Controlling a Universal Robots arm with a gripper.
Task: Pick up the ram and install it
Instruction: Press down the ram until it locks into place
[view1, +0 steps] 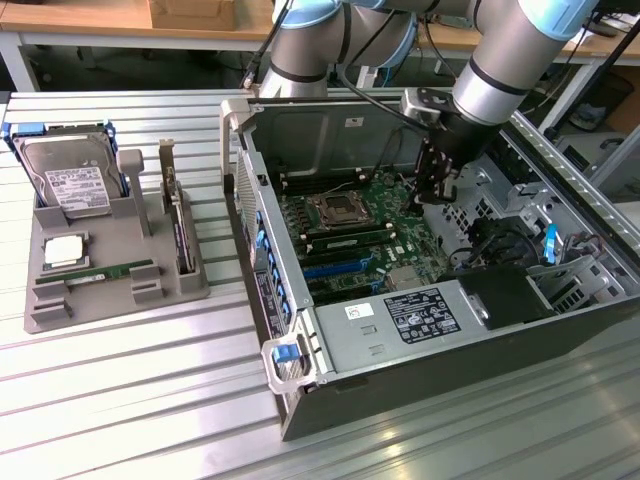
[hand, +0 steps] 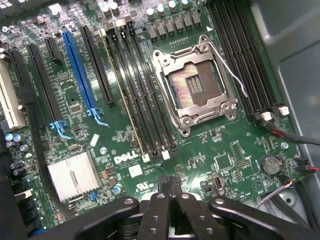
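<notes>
Finds one ram apparently seated on edge in a motherboard slot beside the open processor socket, with a second ram standing on edge in the grey tray near the worktop's edge at the exterior view's left. Shows the gripper shut and empty, hanging inside the case just above the board, with loose cables close by.

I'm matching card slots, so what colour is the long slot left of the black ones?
Blue slot, clearest in the wrist view.
</notes>
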